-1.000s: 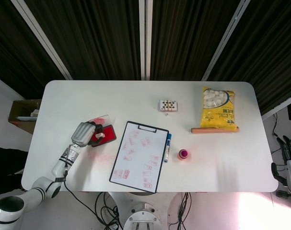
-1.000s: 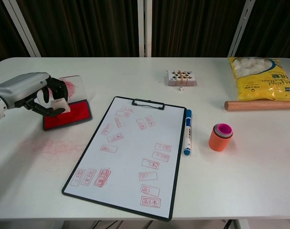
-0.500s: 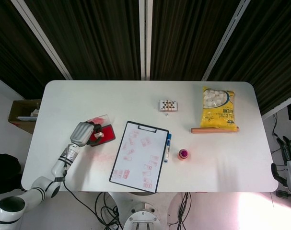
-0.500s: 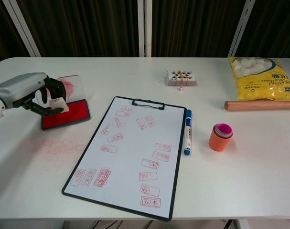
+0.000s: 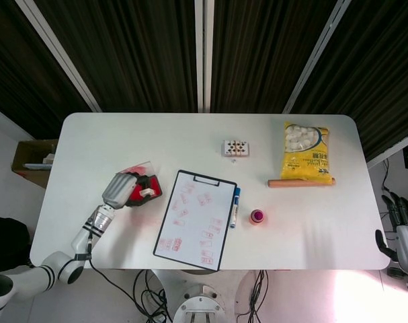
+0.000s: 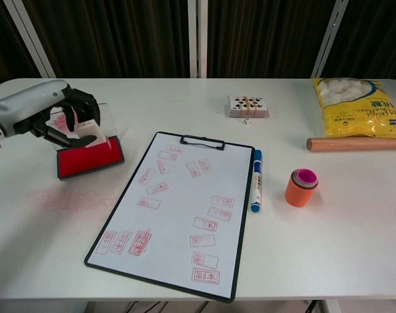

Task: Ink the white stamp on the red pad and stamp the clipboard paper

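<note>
My left hand [image 6: 51, 117] [image 5: 126, 190] holds the white stamp [image 6: 88, 132] [image 5: 146, 193] above the red ink pad [image 6: 90, 158] [image 5: 142, 197] at the table's left. The stamp hangs just over the pad's far part, slightly tilted; contact cannot be told. The clipboard [image 6: 178, 208] [image 5: 195, 219] lies in the middle front, its paper carrying several red stamp marks. My right hand [image 5: 400, 225] rests off the table's right edge, fingers apart, holding nothing.
A blue marker [image 6: 256, 180] lies along the clipboard's right edge, with an orange cup stack [image 6: 302, 187] beside it. A yellow snack bag [image 6: 357, 107], a wooden rolling pin [image 6: 354, 143] and a small card box [image 6: 248, 106] sit at the back. Red ink smears [image 6: 67, 199] stain the table's left.
My left hand has lifted and shifted right and towards the far side with the stamp, from the pad's left edge to above it. The right hand has barely moved.
</note>
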Motion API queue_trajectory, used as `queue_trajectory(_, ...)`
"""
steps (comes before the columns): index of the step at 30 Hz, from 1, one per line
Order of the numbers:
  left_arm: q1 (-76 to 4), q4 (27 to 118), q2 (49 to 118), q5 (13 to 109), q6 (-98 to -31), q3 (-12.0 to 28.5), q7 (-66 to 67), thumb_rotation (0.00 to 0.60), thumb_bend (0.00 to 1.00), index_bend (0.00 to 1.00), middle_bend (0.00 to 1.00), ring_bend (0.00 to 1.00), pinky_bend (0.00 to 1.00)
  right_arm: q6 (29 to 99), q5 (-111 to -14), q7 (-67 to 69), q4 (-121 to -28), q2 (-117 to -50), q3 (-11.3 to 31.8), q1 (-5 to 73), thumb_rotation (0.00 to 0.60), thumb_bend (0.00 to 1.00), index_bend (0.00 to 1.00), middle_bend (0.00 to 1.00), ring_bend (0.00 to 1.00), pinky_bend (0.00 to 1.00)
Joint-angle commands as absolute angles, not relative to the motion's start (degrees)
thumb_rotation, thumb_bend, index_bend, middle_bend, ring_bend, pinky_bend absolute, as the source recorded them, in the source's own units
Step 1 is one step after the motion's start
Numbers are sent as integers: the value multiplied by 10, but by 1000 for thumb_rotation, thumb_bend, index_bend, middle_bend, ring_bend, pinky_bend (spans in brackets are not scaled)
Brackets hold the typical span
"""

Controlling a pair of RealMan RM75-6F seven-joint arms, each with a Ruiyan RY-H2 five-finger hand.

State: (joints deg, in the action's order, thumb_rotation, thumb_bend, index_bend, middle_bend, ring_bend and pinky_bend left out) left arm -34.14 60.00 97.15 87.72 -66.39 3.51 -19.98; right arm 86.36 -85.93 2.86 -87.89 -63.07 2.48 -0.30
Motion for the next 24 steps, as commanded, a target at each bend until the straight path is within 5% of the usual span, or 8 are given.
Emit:
queue_trajectory(1,-345,683,948,881,-671,38,-141,600,458,687,705,492,520,861,-860,31,-876,-633,25,-1,600,400,0,0,0,0)
queue_trajectory(10,-365,741,993,886,-642,31,-59,600,459,690,708,492,520,872,-870,38,-877,-631,23,-3,600,400,0,0,0,0)
queue_trajectory(24,-382,679,1075,877,-611,30,-12,600,459,691,709,492,521,875,-865,51,-871,-626,24,-7,600,400,0,0,0,0)
